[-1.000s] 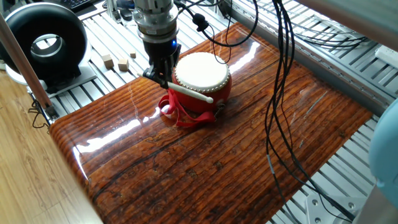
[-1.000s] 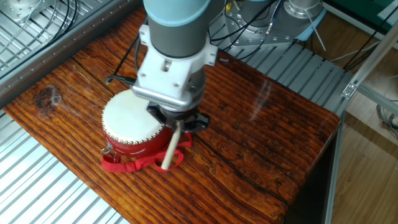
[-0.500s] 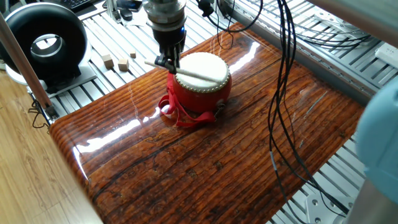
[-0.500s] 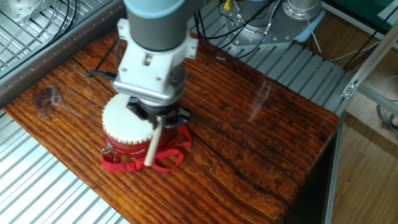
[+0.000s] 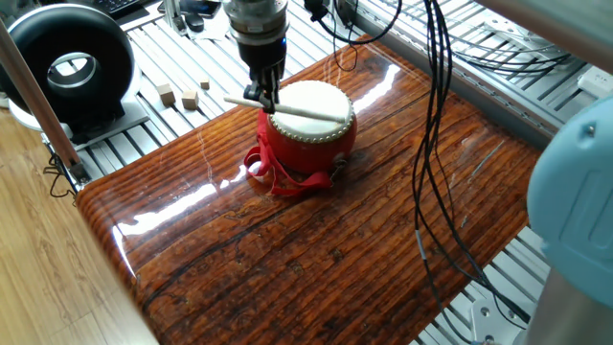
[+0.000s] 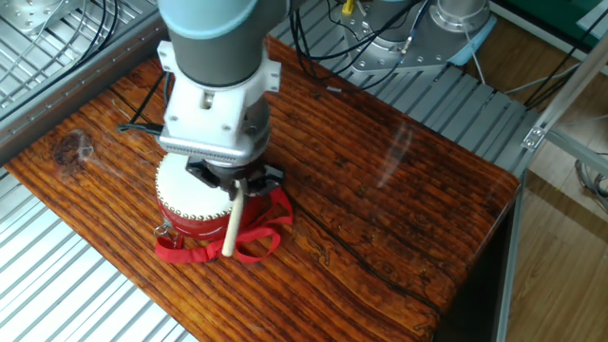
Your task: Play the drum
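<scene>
The red drum (image 5: 311, 134) with a cream-white skin top and red ribbon loops stands on the wooden board; it also shows in the other fixed view (image 6: 185, 211). My gripper (image 5: 261, 93) is at the drum's left rim, shut on a pale wooden drumstick (image 5: 292, 109). The stick is held in the air, clear of the skin. In the other fixed view the gripper (image 6: 236, 179) hangs over the drum and hides most of the skin, and the drumstick (image 6: 232, 223) slants down past the drum's front side.
A glossy wooden board (image 5: 364, 220) lies on a slatted metal table. A large black ring-shaped device (image 5: 65, 67) stands at the back left, with small wooden blocks (image 5: 178, 95) next to it. Black cables (image 5: 431, 144) hang over the board's right half.
The gripper has moved sideways from beside the drum's left side to its rim, so the stick now shows against the skin instead of the drum's front wall. In the last half second it shifted only slightly.
</scene>
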Controlling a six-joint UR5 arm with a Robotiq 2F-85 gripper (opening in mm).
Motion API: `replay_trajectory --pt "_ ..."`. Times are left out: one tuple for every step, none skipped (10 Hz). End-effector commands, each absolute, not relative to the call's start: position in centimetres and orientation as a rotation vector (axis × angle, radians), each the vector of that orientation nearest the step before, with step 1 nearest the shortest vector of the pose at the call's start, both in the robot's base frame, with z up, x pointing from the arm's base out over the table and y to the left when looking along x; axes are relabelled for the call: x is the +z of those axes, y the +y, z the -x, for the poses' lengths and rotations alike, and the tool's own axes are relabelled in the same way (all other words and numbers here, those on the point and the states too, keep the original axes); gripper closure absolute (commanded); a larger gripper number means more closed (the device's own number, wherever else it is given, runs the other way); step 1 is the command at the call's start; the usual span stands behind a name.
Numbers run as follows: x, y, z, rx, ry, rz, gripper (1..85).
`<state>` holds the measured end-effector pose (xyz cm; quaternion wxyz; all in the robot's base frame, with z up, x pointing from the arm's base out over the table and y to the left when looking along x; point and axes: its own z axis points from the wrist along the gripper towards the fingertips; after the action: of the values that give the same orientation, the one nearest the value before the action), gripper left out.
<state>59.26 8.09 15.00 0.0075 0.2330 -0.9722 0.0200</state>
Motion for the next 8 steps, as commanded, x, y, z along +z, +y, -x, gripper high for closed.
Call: replay_trajectory --pt "15.0 9.9 -59.6 -0.055 -3.100 -0.542 84.7" --pt "15.0 9.5 -59.6 -0.033 -3.096 -0.563 84.7" --pt "15.0 9.5 -59.7 -0.030 -3.093 -0.592 84.7" --pt "15.0 9.0 -59.8 -0.017 -3.086 -0.605 84.7" --pt "15.0 5.9 -61.5 0.046 -3.071 -0.619 84.7" --pt "14.7 4.3 -62.7 0.064 -3.055 -0.630 84.7" --pt "14.3 3.2 -63.3 0.061 -3.042 -0.659 84.7" --pt "14.1 2.1 -63.3 0.084 -3.024 -0.691 84.7"
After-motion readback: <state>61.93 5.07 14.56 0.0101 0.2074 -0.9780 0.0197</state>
